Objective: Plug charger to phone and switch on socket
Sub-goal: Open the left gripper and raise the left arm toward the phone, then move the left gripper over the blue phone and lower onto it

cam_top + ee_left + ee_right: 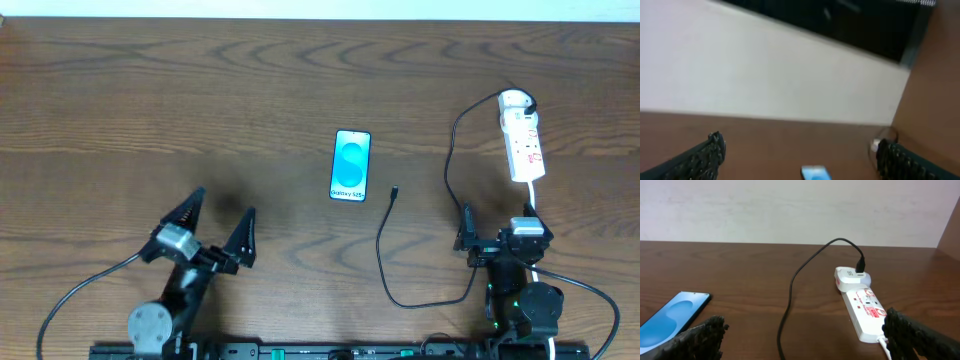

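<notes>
Table (200, 80): dark wood, carrying everything; both arms sit at its near edge.
Left gripper (222, 207): fingers spread wide and empty, hovering well left of the phone.
Right gripper (497, 225): also wide and empty, with the socket just ahead of it on its right side.
Socket (523, 145): white strip at the far right, its long axis running away from the robot and its round end farthest.
Phone (351, 166): flat at mid-table, screen up and lit blue. Its long axis runs away from the robot, and its lettered end points toward the arms.
Charger (383, 262): thin black cable leaving the socket's round end, looping near the right gripper, then running up toward the phone.
Plug tip (395, 190): lies just right of the phone's near end, not touching it.
Key relation: the tip lies ahead and left of the right gripper, and the right arm looks nearer to it. It probably has to swing round to the phone's near short edge.
</notes>
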